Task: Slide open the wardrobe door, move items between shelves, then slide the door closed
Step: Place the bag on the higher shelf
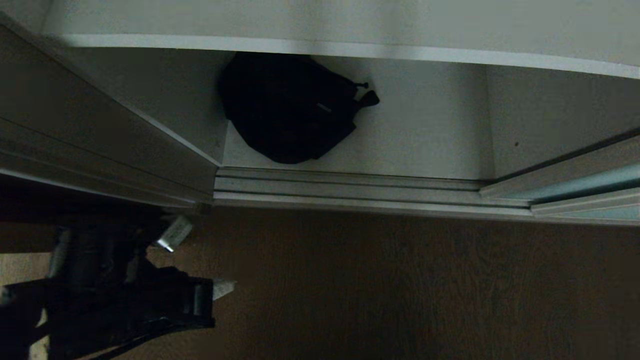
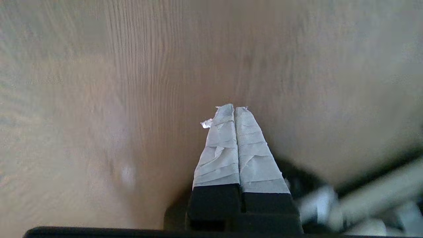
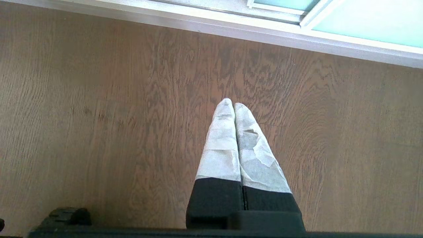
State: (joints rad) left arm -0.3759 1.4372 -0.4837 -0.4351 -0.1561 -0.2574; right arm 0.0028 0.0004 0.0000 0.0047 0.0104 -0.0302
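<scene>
Left end effector [image 1: 222,288] hangs closed, well short of the shelves [image 1: 430,135].

A black bag [image 1: 292,107] lies on the wardrobe's bottom board [image 1: 425,135], partly under the shelf [image 1: 350,25]. Before the board runs a silver track [image 1: 350,187], then wooden floor [image 1: 400,285].

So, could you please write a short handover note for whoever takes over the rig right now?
Left gripper: shut, empty, low at the robot's left over the wooden floor.
Right gripper: shut, empty, over the floor near the floor track.
Sliding wardrobe door: slid right, wardrobe open.
Black bag: on the wardrobe's bottom board, under a shelf.
Done: door opened.
Left: moving items, as far as can be seen, then closing the door.
</scene>
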